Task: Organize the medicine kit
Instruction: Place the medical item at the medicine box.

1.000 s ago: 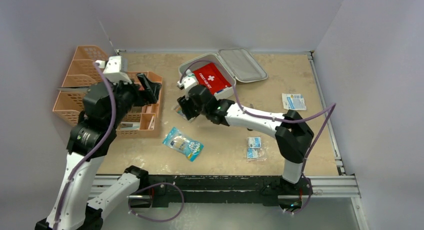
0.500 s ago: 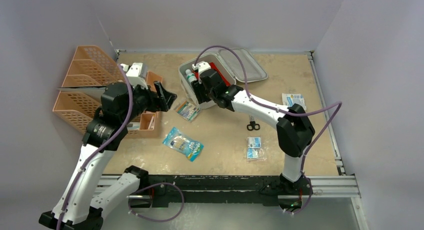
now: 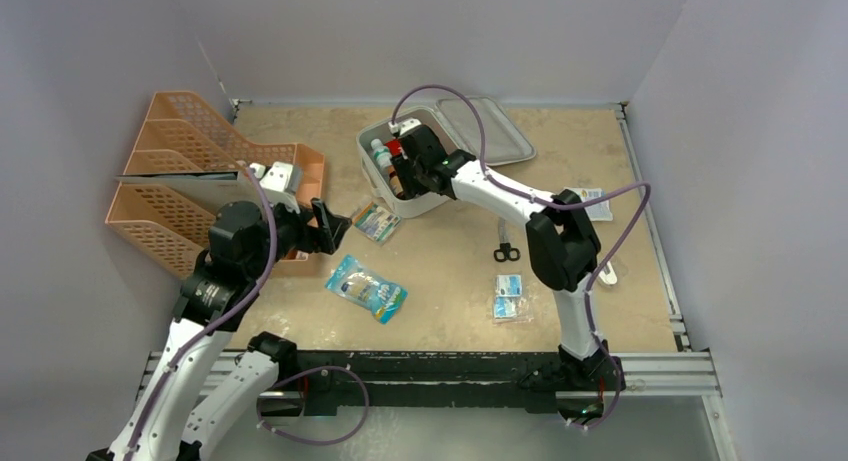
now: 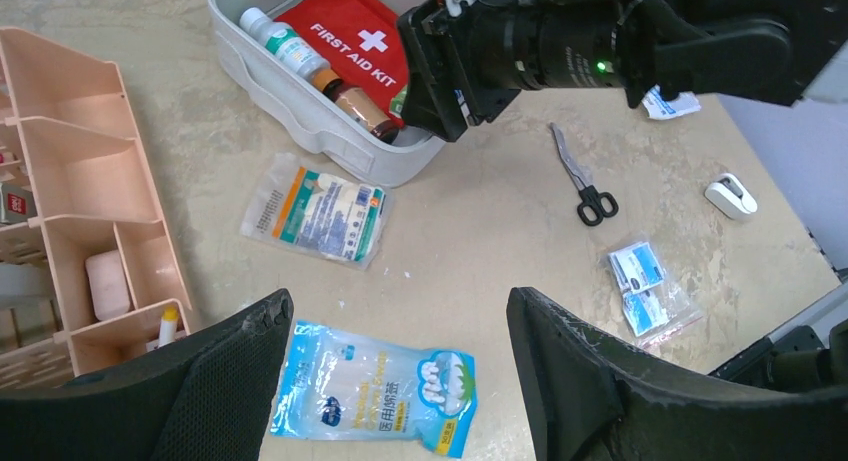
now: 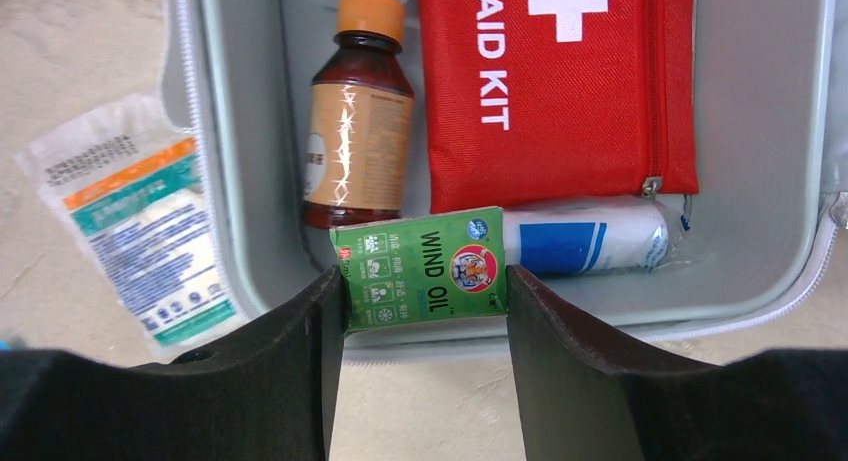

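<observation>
The medicine kit (image 3: pixel 372 186) stands open at the back, its lid (image 3: pixel 492 131) laid flat to the right. It holds a red first-aid pouch (image 5: pixel 560 91), a brown bottle (image 5: pixel 355 131), a white bottle (image 4: pixel 280 41) and a bandage roll (image 5: pixel 590 236). My right gripper (image 5: pixel 425 273) is shut on a green wind oil box (image 5: pixel 420 266), held over the kit's near wall (image 5: pixel 245 181). My left gripper (image 4: pixel 398 299) is open and empty above a blue cotton bag (image 4: pixel 375 388), which lies on the table.
A gauze packet (image 3: pixel 376 221) lies beside the kit's near-left corner. Scissors (image 3: pixel 506 249), small blue packets (image 3: pixel 510 296), a white clip (image 4: pixel 732 195) and a sachet (image 3: pixel 587 203) lie to the right. Orange trays (image 3: pixel 170 171) and a compartment organizer (image 4: pixel 80 181) stand at the left.
My right gripper has moved from above the gauze packet sideways and slightly down over the kit. My left gripper has moved from the orange trays forward, toward the blue cotton bag.
</observation>
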